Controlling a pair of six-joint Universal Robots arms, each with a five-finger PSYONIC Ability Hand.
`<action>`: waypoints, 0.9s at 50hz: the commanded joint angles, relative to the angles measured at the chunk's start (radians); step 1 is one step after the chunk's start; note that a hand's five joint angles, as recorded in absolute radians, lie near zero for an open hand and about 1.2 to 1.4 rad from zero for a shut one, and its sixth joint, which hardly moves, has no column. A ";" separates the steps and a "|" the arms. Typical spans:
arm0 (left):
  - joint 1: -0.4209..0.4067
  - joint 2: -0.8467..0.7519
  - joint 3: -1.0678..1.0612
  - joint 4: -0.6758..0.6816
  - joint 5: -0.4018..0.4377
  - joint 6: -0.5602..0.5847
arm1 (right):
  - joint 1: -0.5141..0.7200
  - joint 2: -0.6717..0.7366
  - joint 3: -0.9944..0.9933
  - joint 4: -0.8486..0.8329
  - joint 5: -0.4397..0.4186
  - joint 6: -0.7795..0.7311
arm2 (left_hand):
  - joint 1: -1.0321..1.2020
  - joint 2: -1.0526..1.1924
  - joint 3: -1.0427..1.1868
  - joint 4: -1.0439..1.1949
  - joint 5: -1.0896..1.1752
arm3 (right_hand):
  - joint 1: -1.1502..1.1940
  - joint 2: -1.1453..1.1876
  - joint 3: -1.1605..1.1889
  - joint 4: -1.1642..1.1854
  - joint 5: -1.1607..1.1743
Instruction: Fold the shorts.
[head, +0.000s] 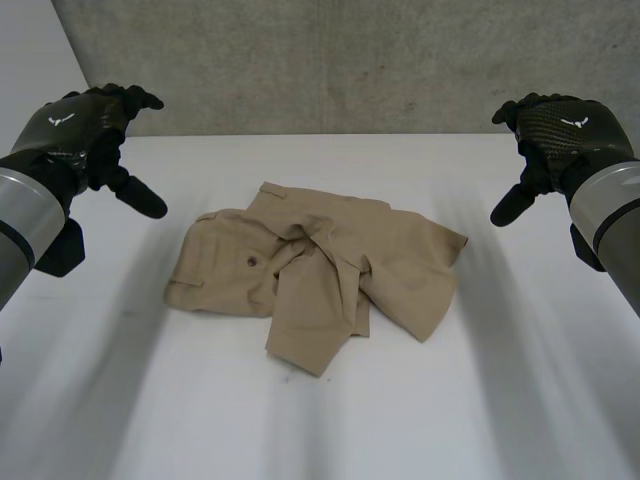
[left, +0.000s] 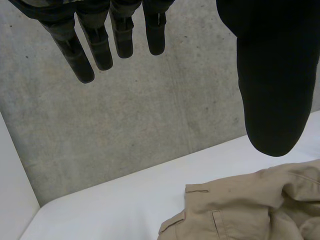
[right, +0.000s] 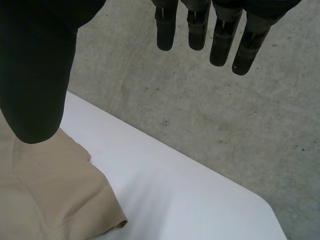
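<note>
Shorts (head: 320, 275): tan, crumpled, one leg folded across the middle; lying at the centre of the white table (head: 520, 400). Left hand (head: 85, 130): raised over the table's far left, well apart from the shorts, fingers (left: 82, 55) straight, thumb spread wide, holding nothing. Right hand (head: 555, 135): raised at far right, likewise spread wide and empty. Behind: grey concrete wall (head: 350, 60).

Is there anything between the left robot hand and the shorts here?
No. In the head view only bare white table lies between the left robot hand, which is open and clear of the cloth, and the crumpled shorts.
</note>
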 joint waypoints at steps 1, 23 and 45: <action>-0.004 0.001 -0.009 0.011 0.001 0.002 | -0.001 -0.025 0.031 -0.084 0.003 -0.004 | -0.033 -0.021 -0.030 -0.025 -0.012 | -0.031 -0.052 -0.039 -0.059 -0.071; -0.048 -0.231 -0.011 0.019 0.001 0.185 | -0.004 -0.036 0.032 -0.089 0.034 -0.101 | 0.340 0.352 0.342 0.347 0.360 | -0.031 -0.052 -0.039 -0.059 -0.071; -0.041 -0.552 0.018 0.166 0.004 0.329 | -0.001 0.007 0.065 -0.096 0.029 -0.136 | 0.420 0.432 0.422 0.427 0.440 | -0.031 -0.052 -0.039 -0.059 -0.071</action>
